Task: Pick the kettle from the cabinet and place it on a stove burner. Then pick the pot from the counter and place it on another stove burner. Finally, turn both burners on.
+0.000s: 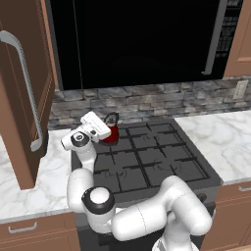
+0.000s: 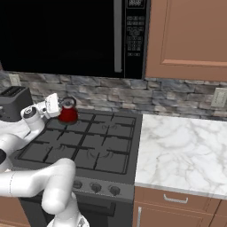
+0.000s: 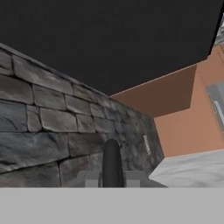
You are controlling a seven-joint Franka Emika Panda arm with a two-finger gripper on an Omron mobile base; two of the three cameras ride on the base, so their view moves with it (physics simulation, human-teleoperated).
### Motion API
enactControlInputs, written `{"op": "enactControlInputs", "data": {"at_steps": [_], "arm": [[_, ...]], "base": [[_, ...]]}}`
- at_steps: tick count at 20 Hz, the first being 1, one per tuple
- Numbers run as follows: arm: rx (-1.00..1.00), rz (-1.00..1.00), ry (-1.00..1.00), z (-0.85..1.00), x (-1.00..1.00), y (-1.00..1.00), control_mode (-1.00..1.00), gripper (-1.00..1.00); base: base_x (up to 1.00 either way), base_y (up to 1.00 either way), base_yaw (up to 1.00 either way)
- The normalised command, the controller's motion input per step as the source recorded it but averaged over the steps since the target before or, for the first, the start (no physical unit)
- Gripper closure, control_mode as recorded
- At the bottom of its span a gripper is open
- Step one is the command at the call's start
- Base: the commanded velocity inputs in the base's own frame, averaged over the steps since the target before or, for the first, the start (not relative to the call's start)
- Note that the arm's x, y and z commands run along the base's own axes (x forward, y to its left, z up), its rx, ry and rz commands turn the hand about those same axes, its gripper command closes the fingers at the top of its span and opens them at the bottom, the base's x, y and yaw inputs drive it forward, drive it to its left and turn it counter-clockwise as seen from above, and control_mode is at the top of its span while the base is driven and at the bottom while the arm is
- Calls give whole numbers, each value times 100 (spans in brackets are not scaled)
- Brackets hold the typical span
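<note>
The small red kettle (image 1: pixel 112 135) (image 2: pixel 68 115) stands on the back-left stove burner (image 1: pixel 122 142) (image 2: pixel 71 124) of the dark cooktop. My gripper (image 1: pixel 110 123) (image 2: pixel 63 106) reaches it from the left and is shut on its black arched handle. In the hand view that handle (image 3: pixel 112 159) rises as a dark bar between the two fingertips of the gripper (image 3: pixel 112 180). The other burners (image 1: pixel 162 164) (image 2: pixel 104 150) are bare. The pot is out of view. White marble counter (image 1: pixel 218 137) (image 2: pixel 181 150) lies to the right of the stove.
A brown cabinet door (image 1: pixel 24 98) with a long silver handle stands open at the left. A black microwave (image 1: pixel 137 39) hangs over the stove. A dark toaster (image 2: pixel 13 102) sits left of the cooktop. Round knobs (image 2: pixel 95 187) line the stove front.
</note>
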Motion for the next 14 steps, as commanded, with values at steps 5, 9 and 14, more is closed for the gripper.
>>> {"op": "enactControlInputs", "data": {"at_steps": [5, 9, 14], "arm": [[2, 0, -1, -22, 5, 0, -100, -100], [2, 0, -2, -25, 0, 0, -100, -100], [1, 0, -1, -22, 0, 3, -100, -100]], "base": [[0, 0, 0], [0, 0, 0], [0, 0, 0]]}}
